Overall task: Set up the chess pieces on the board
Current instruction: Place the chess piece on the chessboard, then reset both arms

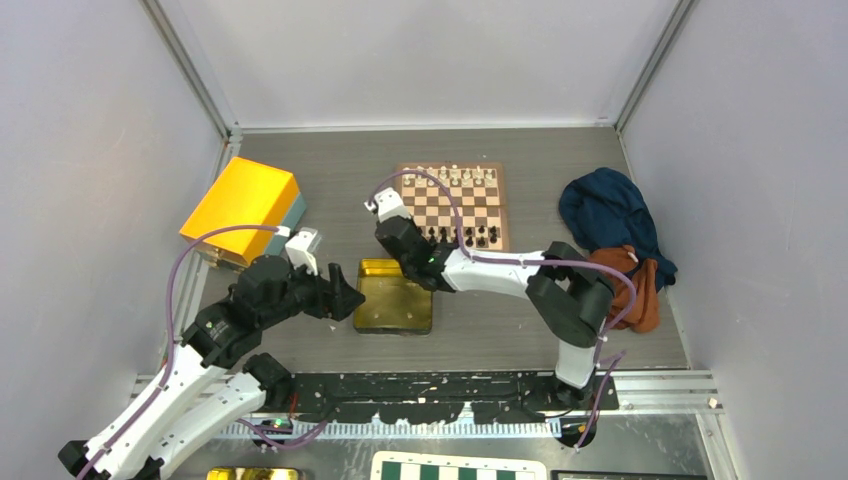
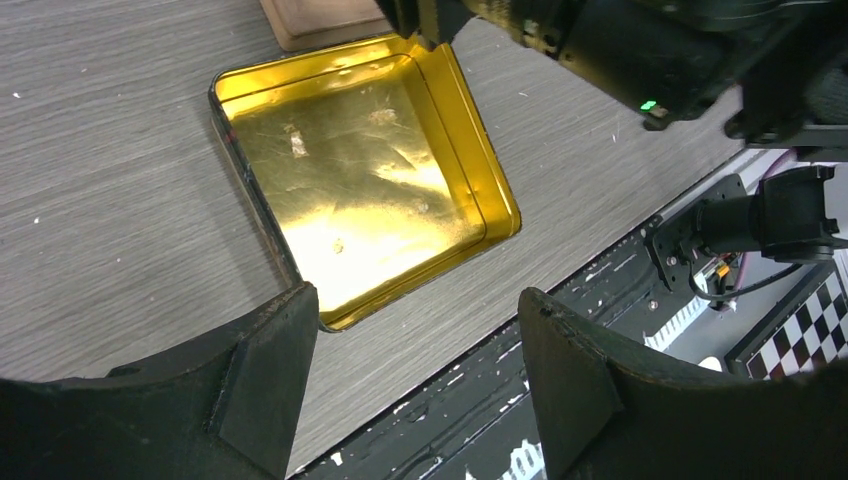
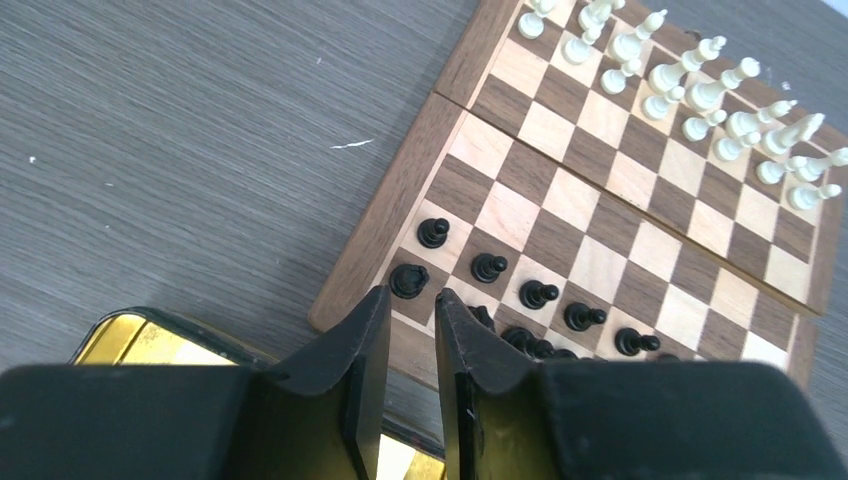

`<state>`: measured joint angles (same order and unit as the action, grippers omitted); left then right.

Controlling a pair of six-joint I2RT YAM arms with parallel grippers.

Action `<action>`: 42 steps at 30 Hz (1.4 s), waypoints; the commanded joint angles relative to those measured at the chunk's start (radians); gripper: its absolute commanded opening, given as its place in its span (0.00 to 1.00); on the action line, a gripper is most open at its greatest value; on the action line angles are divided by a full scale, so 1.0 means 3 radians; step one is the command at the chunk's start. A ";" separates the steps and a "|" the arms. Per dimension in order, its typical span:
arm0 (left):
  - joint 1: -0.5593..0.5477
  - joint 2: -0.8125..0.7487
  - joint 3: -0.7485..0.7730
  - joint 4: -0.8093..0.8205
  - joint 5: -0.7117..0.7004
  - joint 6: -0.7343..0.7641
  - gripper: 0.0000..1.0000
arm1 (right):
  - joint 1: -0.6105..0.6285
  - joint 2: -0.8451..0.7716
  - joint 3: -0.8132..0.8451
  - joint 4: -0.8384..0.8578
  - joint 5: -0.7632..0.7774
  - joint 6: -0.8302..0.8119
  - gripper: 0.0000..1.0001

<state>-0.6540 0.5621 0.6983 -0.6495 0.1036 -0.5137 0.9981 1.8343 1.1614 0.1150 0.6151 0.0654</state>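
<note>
Top external view: the board (image 1: 455,205) lies far-middle on the desk (image 1: 330,170). White pieces (image 1: 458,176) line its far rows and black pieces (image 1: 480,237) its near rows. A gold tin (image 1: 392,297) sits near-left of the board. The right end effector (image 1: 408,246) hangs over the board's near-left corner, and the left end effector (image 1: 348,298) is just left of the tin.

Left wrist view: its fingers are spread wide with nothing between them, and the tin lies beyond.

Right wrist view: its fingers are almost together with a thin empty gap, above the board's near edge close to the black pieces.
</note>
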 commanded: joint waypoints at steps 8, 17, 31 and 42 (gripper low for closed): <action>0.0012 0.0092 0.0047 -0.0055 -0.0243 -0.0140 0.77 | 0.0101 -0.0914 0.0155 -0.1151 0.0395 0.0558 0.30; 0.0011 0.0393 -0.0012 -0.0059 -0.0445 -0.0230 0.76 | 0.0199 -0.1747 -0.0212 -0.1758 0.0805 0.1143 0.30; 0.0008 0.1178 -0.0121 0.0461 -0.0443 -0.0267 0.71 | 0.0065 -0.2347 -0.0791 -0.2344 0.1076 0.1708 0.24; 0.0010 0.1853 -0.0134 0.0763 -0.0783 -0.0252 0.50 | -0.0244 -0.2475 -0.0920 -0.2130 0.0829 0.1523 0.19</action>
<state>-0.6540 1.0637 0.6613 -0.5041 -0.0662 -0.5945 0.9524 1.1294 0.8913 -0.5785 0.8680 0.5266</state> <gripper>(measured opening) 0.541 0.206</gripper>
